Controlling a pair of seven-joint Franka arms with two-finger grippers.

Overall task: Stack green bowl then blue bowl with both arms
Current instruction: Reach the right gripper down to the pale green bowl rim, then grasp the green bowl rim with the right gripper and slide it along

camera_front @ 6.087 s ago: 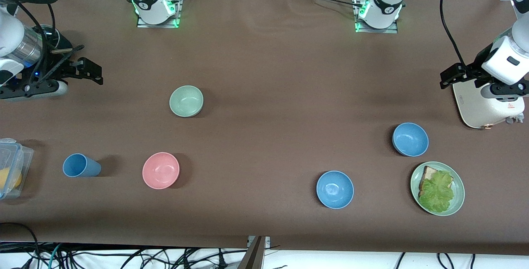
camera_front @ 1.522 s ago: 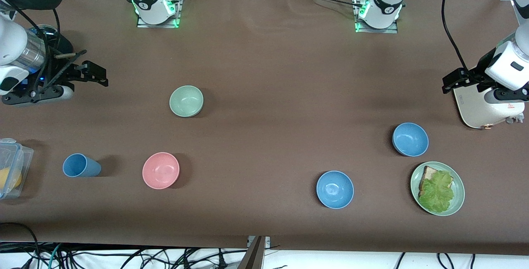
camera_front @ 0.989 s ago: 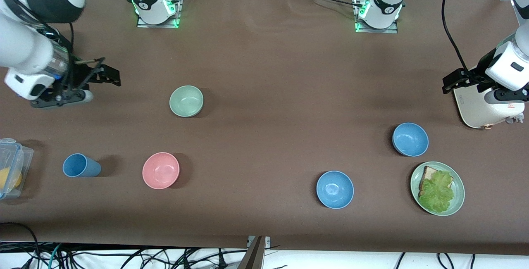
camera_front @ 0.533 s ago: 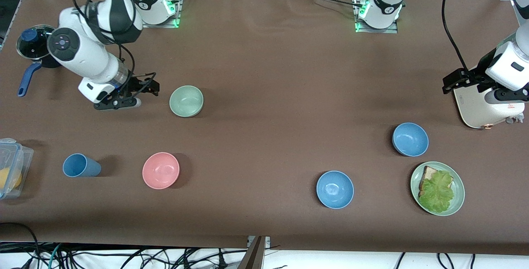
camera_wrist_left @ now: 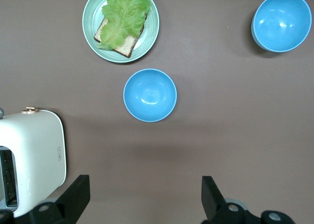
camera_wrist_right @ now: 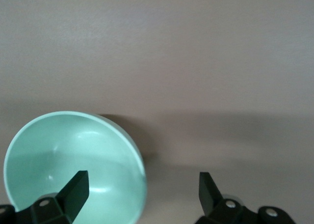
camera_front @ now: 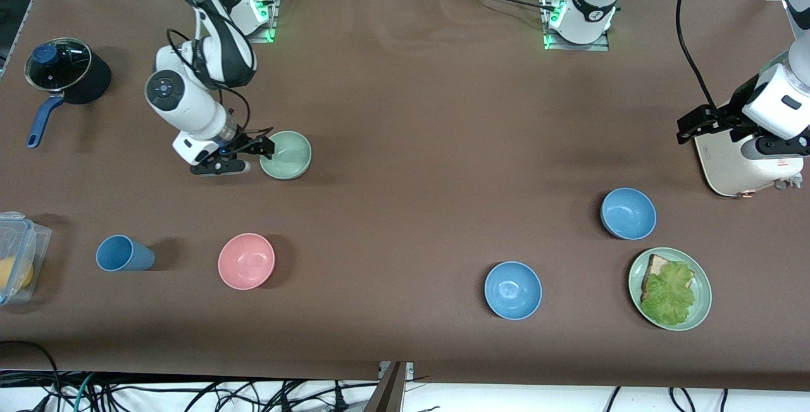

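The right arm's black two-finger gripper (camera_front: 262,147), fingers apart, straddles the rim of the small pale mint-green bowl (camera_front: 288,155) on the table's right-arm end, while the left gripper (camera_front: 695,124) waits, fingers apart, over the white toaster (camera_front: 737,171).

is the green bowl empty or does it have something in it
Empty. The right wrist view shows the green bowl's smooth bare inside, and the front view shows nothing in it either. The open right gripper is at its rim.

Even, diffuse overhead light; soft shadows fall beside each bowl on the bench (camera_front: 405,146). Glossy highlights mark the blue bowl (camera_wrist_left: 149,95). Everything stays sharp, with no glare.
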